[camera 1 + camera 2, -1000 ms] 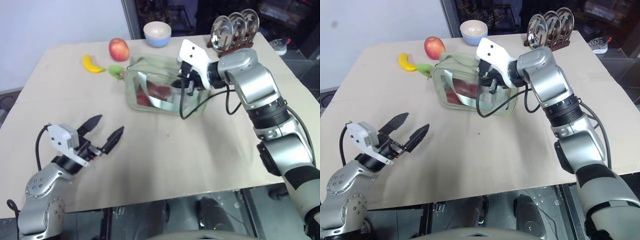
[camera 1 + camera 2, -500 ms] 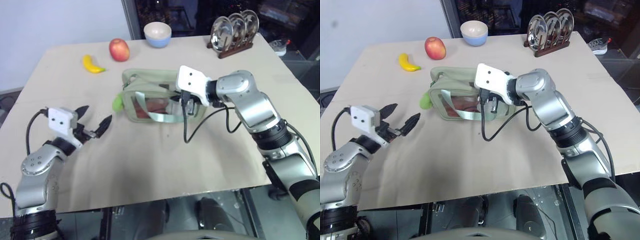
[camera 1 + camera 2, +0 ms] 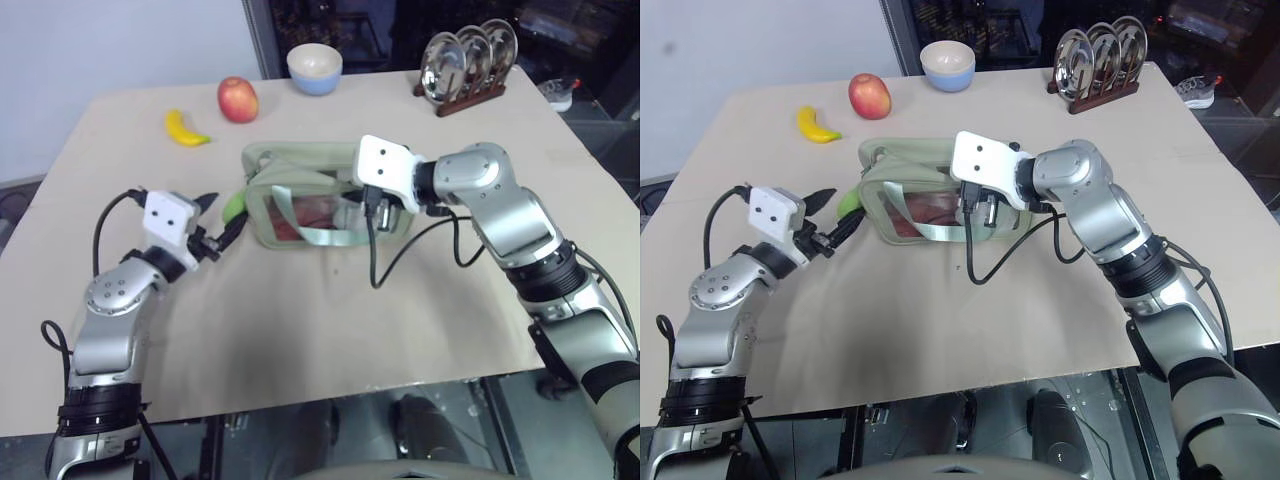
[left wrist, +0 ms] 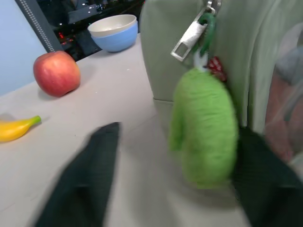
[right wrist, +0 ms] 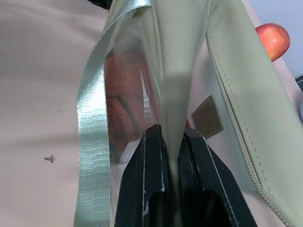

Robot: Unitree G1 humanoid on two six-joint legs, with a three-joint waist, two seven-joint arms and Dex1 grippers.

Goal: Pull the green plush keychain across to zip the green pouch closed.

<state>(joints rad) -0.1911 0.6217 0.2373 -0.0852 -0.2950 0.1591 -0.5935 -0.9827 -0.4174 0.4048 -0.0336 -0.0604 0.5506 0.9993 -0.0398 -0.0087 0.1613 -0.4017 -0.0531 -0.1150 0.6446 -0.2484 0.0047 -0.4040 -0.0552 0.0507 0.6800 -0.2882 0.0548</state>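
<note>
Keychain hangs from the metal zipper pull at the end of the pouch nearest the robot's left, its plush body dangling against the pouch's end wall. The pouch sits mid-counter, its clear front panel facing the robot. The left end effector is at the charm with its two black fingers spread either side of it; in the left wrist view the charm sits between them, close against one finger and well off the other, so nothing is gripped yet. The right end effector is clamped shut on a fold of the pouch's fabric at the opposite end, bracing the bag.

By my reading, the step in hand is the grasp of the charm. Next the left fingers need to pinch the plush firmly, then draw it along the top zipper line towards the right end effector while that one holds the bag steady. A soft charm may squash or slip, so the pinch wants to be deep.

On the pale counter behind the pouch lie a banana, an apple, a bowl and a rack of metal plates. Beyond is a dark cluttered room, with a pale wall on the robot's left.
</note>
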